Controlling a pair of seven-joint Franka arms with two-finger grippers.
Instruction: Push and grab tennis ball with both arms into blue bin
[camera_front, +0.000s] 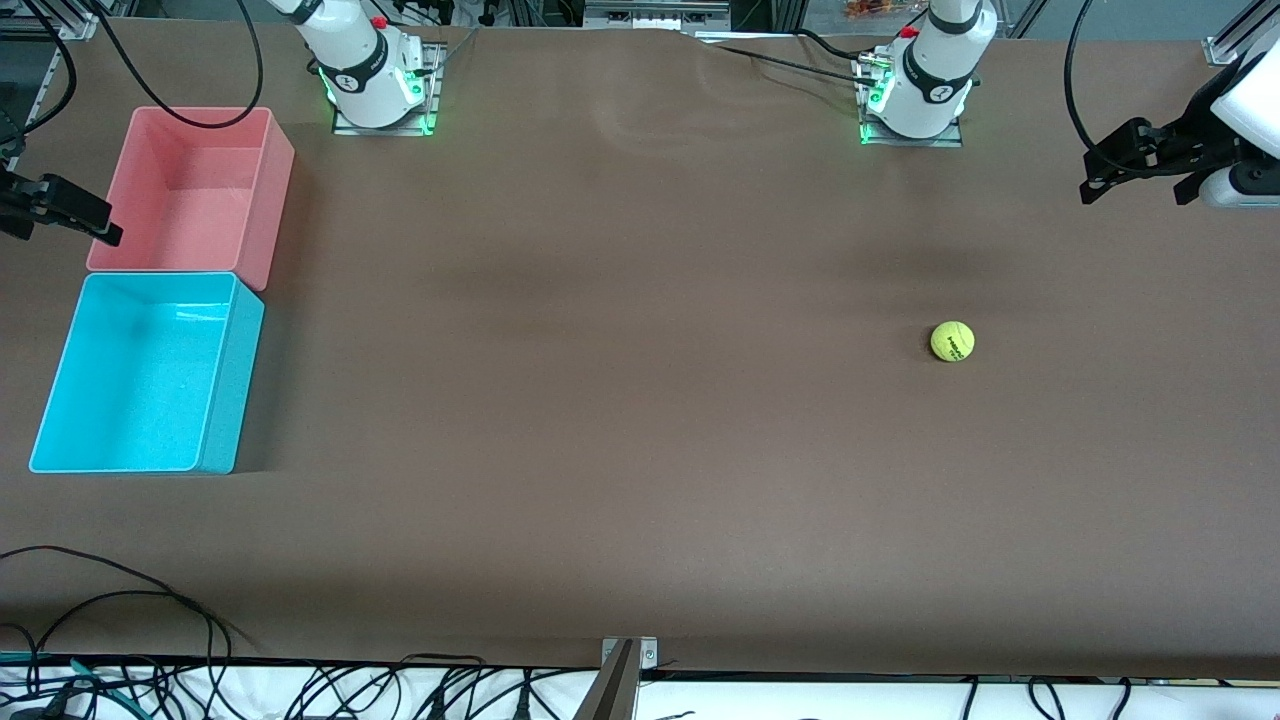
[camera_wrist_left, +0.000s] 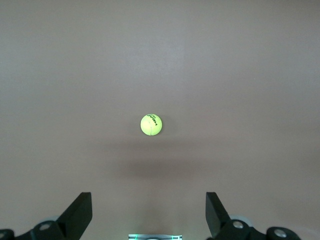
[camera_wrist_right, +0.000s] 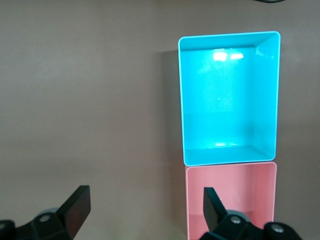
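The tennis ball, yellow-green with dark lettering, rests on the brown table toward the left arm's end; the left wrist view shows the tennis ball alone on bare cloth. My left gripper hangs open over the table's end, apart from the ball, and in its own view the left gripper holds nothing. The blue bin stands at the right arm's end, with nothing in it. My right gripper hovers open by the pink bin, and in the right wrist view the gripper is also open, with the blue bin in sight.
A pink bin of the same size touches the blue bin, farther from the front camera; the pink bin also shows in the right wrist view. Cables lie along the table's near edge. Both arm bases stand at the back.
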